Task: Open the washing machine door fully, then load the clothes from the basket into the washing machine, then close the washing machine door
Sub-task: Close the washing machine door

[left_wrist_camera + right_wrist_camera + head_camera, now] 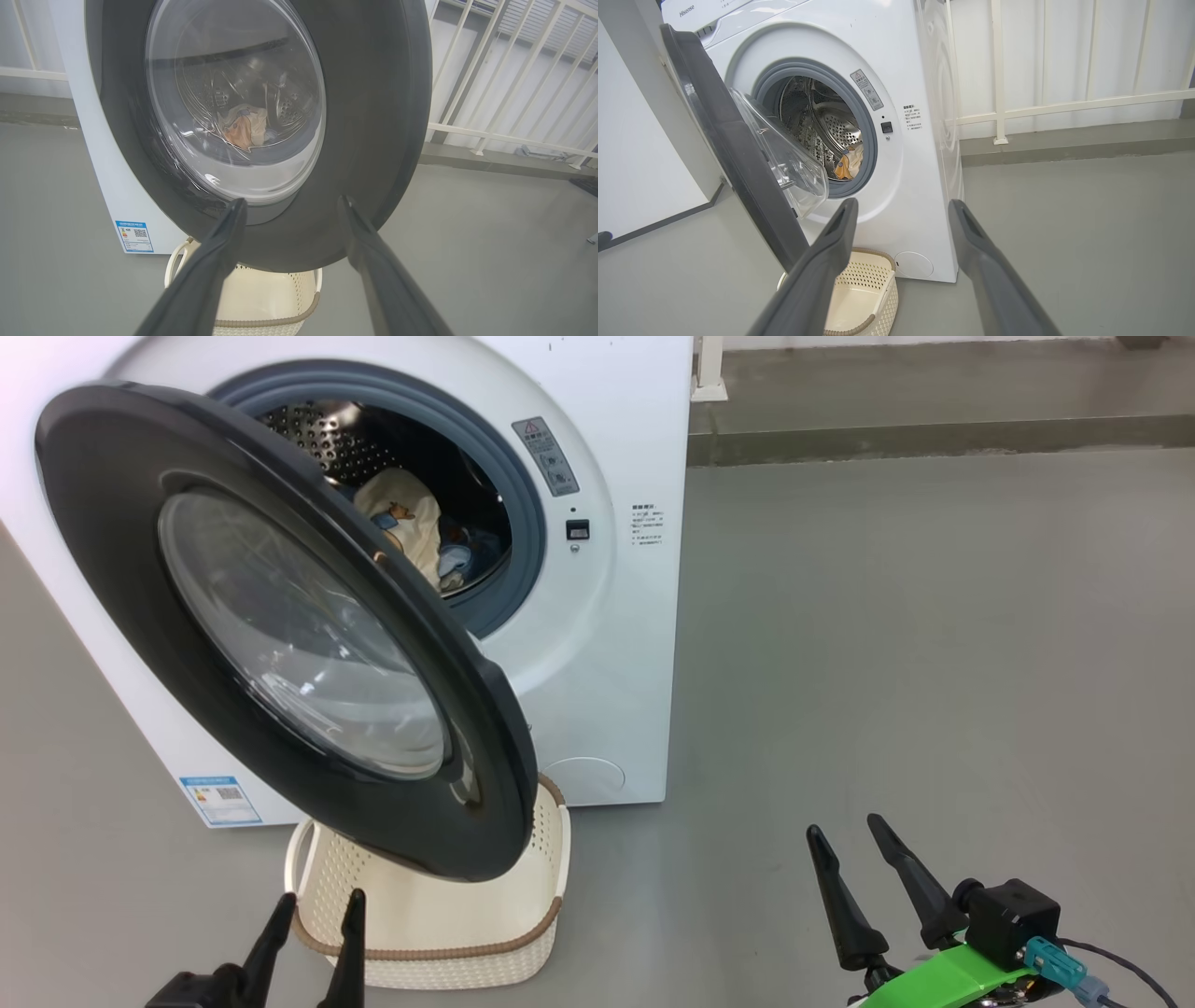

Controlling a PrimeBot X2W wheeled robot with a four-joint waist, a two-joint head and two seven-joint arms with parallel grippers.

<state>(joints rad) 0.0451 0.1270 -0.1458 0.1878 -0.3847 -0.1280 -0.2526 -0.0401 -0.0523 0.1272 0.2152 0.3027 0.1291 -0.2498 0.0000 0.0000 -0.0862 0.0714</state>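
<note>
Both agape: left tool, right tool; door rim overhangs basket; open floor rightward.

We are seeing a white washing machine with a grey-blue ring and a steel, hole-dotted drum. The door is showing glossy black around clear glass. The clothes are showing cream with orange print, plus light blue. The basket is looking cream and perforated, with a brown woven rim. The label is reading blue and the floor grey. The left hand and right hand are looking dark, with a green bracket.
</note>
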